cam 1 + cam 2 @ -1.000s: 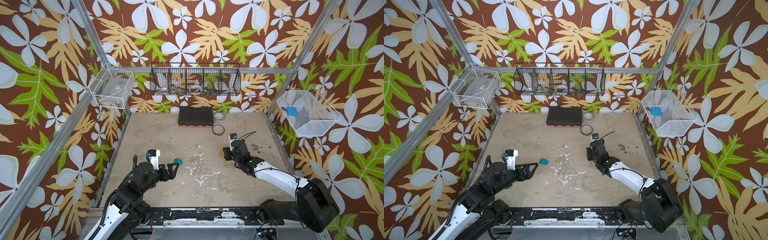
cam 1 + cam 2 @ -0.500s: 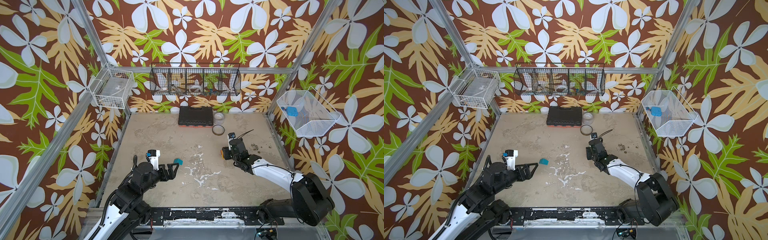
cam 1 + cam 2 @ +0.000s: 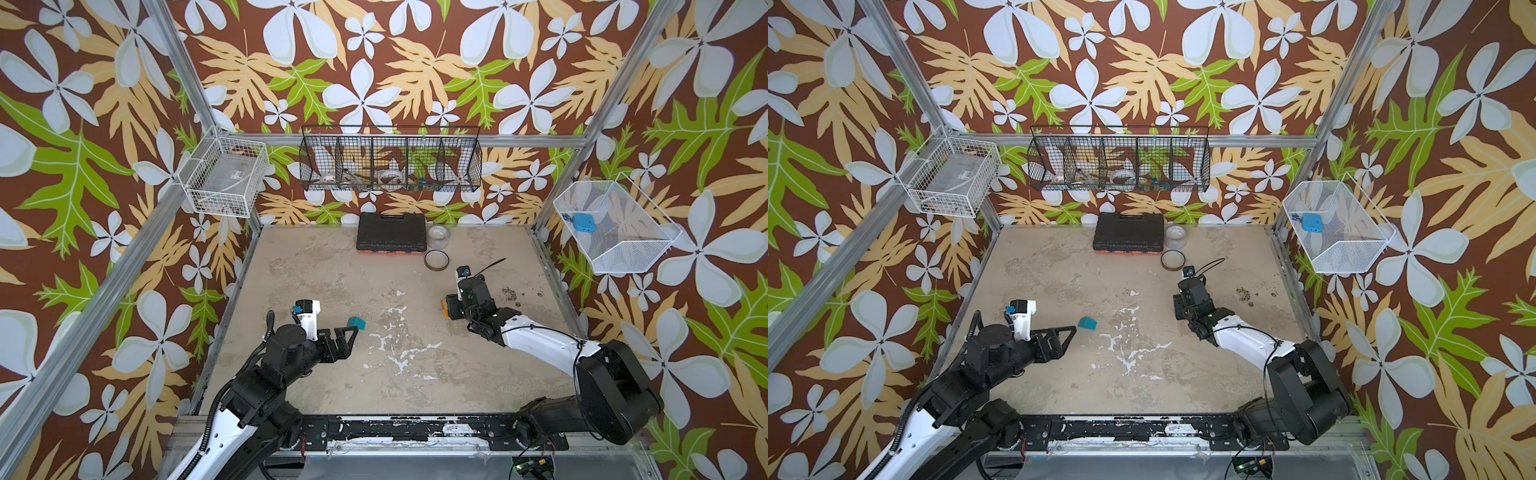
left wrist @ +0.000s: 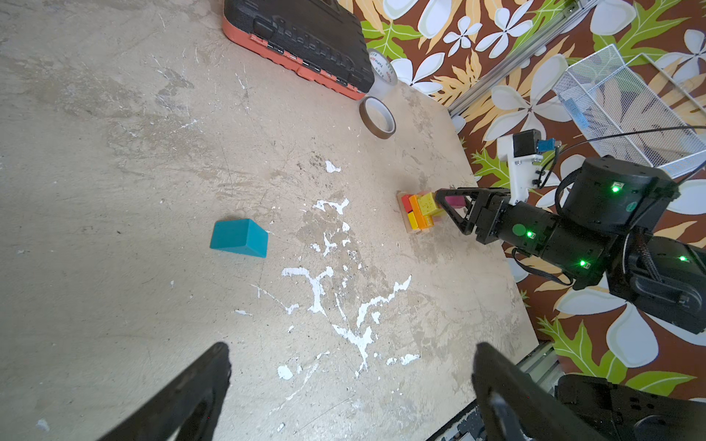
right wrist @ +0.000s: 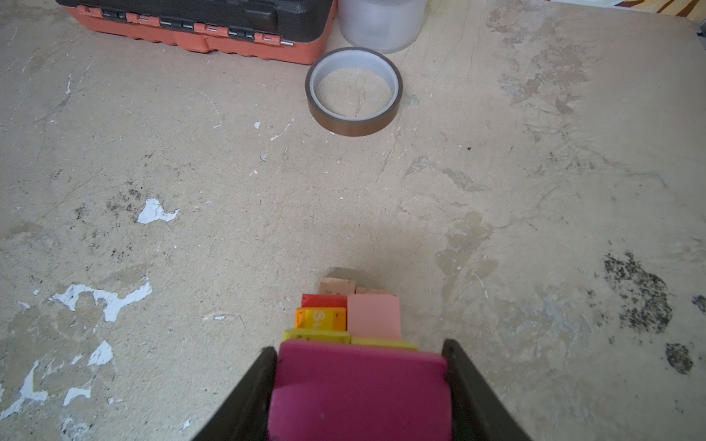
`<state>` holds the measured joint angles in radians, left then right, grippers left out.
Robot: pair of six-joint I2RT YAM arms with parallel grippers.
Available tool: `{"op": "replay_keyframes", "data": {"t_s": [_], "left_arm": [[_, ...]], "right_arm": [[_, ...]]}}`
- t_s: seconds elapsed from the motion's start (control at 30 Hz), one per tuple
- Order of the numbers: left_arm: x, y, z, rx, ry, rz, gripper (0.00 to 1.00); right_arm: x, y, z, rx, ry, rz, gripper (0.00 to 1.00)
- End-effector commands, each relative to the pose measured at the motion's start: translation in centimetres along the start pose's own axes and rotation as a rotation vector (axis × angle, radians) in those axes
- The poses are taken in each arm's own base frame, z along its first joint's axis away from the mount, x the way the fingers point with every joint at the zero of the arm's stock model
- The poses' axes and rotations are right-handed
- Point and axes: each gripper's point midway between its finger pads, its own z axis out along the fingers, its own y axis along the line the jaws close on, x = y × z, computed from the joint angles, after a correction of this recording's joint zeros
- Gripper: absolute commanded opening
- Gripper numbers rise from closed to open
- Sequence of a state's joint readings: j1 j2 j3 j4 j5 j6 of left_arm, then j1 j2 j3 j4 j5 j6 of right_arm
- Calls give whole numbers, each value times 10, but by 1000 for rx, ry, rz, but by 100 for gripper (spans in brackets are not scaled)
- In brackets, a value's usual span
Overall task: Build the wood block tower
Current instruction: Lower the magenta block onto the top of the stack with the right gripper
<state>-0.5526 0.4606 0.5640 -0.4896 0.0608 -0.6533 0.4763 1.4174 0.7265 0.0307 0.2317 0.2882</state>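
Right end effector point(image 5: 359, 345), lower centre, grips a magenta wooden block point(image 5: 359, 393) over the multicoloured block stack point(image 5: 321, 319), likely seating it; wide-spread left end effector point(image 4: 351, 345) faces a teal wooden wedge point(image 4: 238, 237).

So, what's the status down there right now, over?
Left gripper open, empty, teal block lying ahead. Right gripper shut on magenta block over the tower. Brown tape roll stands apart, not in the way.

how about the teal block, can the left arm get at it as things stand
Probably yes. The left gripper has its jaws wide open, pointing toward the teal roof-shaped block, which lies alone on the table. The right gripper holds a magenta block at the stack, well aside.
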Motion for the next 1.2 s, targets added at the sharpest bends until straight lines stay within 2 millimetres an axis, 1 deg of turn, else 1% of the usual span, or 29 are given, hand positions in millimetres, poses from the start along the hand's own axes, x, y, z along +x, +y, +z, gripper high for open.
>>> {"op": "replay_keyframes", "data": {"t_s": [0.0, 0.2, 0.43, 0.5, 0.63, 0.7, 0.9, 1.17], "left_arm": [[-5, -5, 0, 20, -21, 1, 100], [-5, -5, 0, 21, -22, 1, 100], [-5, -5, 0, 21, -22, 1, 100], [-5, -5, 0, 21, -22, 1, 100], [-5, -5, 0, 21, -22, 1, 100], [-5, -5, 0, 21, -20, 1, 100], [-5, -4, 0, 21, -20, -1, 100], [-5, -5, 0, 24, -20, 0, 100]], "right_arm": [[-4, 1, 0, -5, -10, 8, 46], [-5, 2, 0, -10, -11, 11, 52], [-4, 4, 1, -18, -4, 10, 54], [-4, 3, 1, -17, -5, 11, 57], [-3, 3, 1, -14, -4, 11, 66], [-3, 2, 0, -12, -5, 14, 68], [-3, 1, 1, -6, -4, 15, 71], [-3, 0, 0, -3, -3, 16, 71]]}}
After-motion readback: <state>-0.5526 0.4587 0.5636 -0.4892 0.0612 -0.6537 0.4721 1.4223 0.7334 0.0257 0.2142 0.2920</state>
